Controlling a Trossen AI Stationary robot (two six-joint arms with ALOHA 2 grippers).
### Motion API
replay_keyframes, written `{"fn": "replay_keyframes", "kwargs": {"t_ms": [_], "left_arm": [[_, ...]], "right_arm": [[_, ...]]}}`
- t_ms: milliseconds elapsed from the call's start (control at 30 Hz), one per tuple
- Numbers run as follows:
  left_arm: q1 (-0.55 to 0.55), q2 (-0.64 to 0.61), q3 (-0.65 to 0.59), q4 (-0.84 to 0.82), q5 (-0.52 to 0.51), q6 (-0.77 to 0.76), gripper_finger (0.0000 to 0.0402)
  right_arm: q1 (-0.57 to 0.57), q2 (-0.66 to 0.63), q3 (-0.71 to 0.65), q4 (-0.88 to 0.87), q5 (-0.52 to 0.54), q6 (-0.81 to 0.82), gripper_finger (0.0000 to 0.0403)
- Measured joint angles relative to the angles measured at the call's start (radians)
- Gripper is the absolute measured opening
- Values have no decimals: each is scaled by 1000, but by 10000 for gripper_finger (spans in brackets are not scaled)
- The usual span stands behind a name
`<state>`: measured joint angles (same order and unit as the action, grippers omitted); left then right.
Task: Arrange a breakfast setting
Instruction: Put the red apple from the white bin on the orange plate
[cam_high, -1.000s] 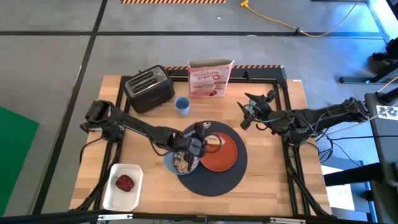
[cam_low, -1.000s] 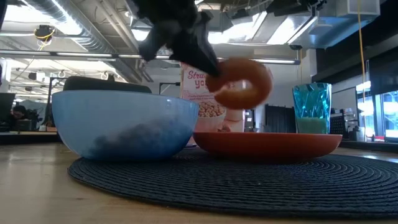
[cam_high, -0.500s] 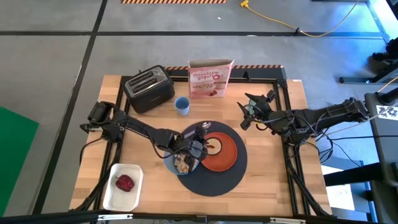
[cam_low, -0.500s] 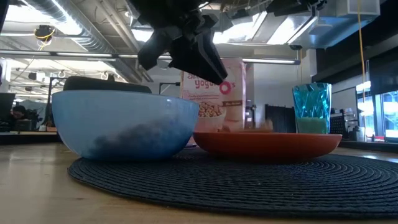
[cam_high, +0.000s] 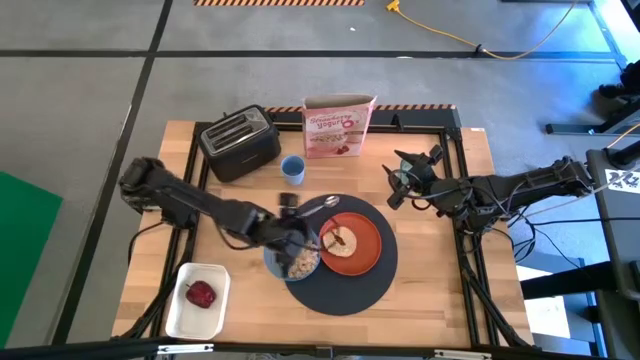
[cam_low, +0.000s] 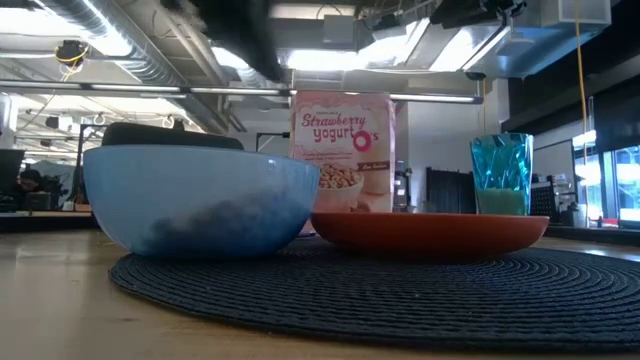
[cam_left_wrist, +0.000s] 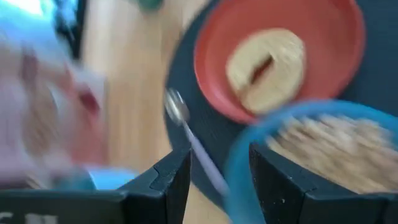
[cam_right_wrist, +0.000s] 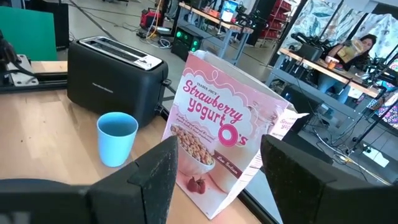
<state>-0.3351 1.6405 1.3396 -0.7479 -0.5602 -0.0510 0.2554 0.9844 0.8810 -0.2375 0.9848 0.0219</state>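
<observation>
A round slice of toast (cam_high: 342, 240) lies flat on the orange plate (cam_high: 368, 258), which sits on the dark-grey mat (cam_high: 340, 295). The blue bowl (cam_high: 273, 266) with cereal (cam_high: 298, 263) stands on the mat left of the plate. The metal spoon (cam_high: 318, 207) lies at the mat's far edge. My left gripper (cam_high: 303, 237) is open and empty, above the bowl's far-left side. My right gripper (cam_high: 396, 190) is open and empty, at the table's far right. The green cup (cam_low: 502, 172) stands behind the plate in the low view. The red apple (cam_high: 202, 294) lies in a white tray.
The black toaster (cam_high: 240, 142), a small blue cup (cam_high: 292, 169) and a pink cereal box (cam_high: 338, 127) stand along the far side. The white tray (cam_high: 182, 310) sits at the near left corner. Bare wood lies right of the mat.
My left gripper held the toast above the plate, let it go, then drew back toward the table's left and rose toward the top of the low view. The toast has dropped and now lies flat on the orange plate.
</observation>
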Motion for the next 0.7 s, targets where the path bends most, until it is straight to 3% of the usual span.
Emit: {"fn": "replay_keyframes", "kwargs": {"t_ms": [100, 200, 300, 467, 700], "left_arm": [[-36, -80, 2, -219, 132, -318, 156], [-78, -139, 2, -418, 358, -609, 156], [-151, -176, 2, -555, 511, -786, 156], [-321, -190, 1, -648, 536, -801, 156], [-493, -163, -57, -573, 537, -818, 156]], "right_arm": [[0, 0, 0, 0, 0, 0, 218], [0, 0, 0, 1, 0, 0, 218], [0, -1, 0, 7, -1, 0, 218], [0, -10, 0, 50, 0, -22, 218], [-4, -16, 0, 170, 16, -164, 218]]}}
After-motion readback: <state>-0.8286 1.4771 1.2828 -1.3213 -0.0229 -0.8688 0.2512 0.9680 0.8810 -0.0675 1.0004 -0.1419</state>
